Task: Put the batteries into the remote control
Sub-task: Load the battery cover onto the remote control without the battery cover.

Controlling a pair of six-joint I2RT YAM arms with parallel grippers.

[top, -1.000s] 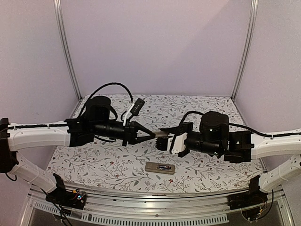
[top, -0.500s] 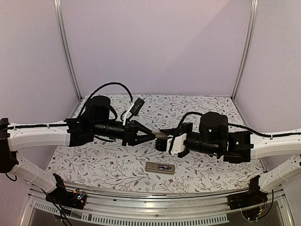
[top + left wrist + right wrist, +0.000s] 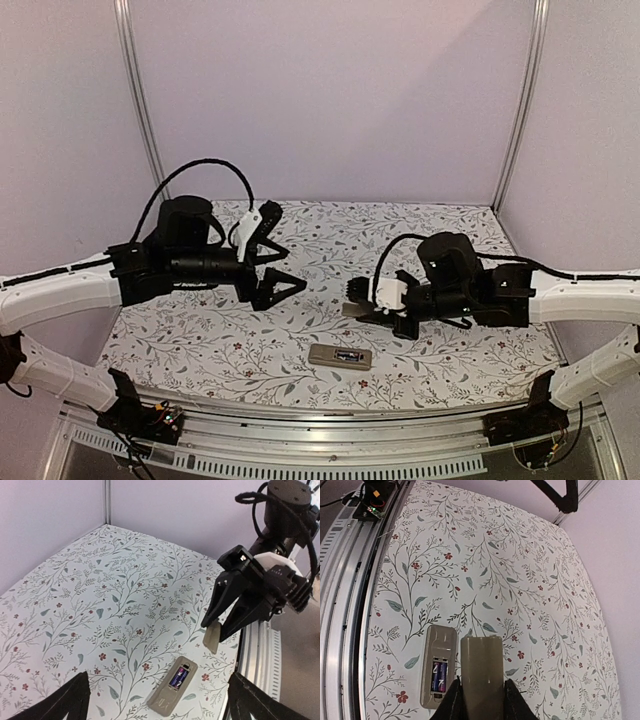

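- Tan-grey back upward, the remote control (image 3: 340, 356) lies flat on the table (image 3: 430, 225), close to the metal rail (image 3: 330, 440) at the front edge and nearer than either arm.
- Its recess is uncovered, and the batteries (image 3: 439, 673) show inside as a dark, purplish pair. Whether they sit fully down cannot be told from these views.
- Just beyond the remote control, the right gripper (image 3: 362, 309) pinches the flat grey cover (image 3: 481, 670) by one end. It holds the cover in the air, apart from the remote control.
- The likely remaining step is fitting that cover, and the grip is the first risk. With only one end held, the cover could pivot or slip between the fingers once it is pressed down.
- Nothing pins the remote control. A push along its length could slide it across the patterned cloth alongside the rail instead of seating the cover.
- If a battery stands proud of the recess, the cover could jam on it or knock it loose.
- Farther back on the left, the left gripper (image 3: 290, 268) is spread wide and holds nothing. It hangs above the table well apart from the remote control, too far off to brace it.
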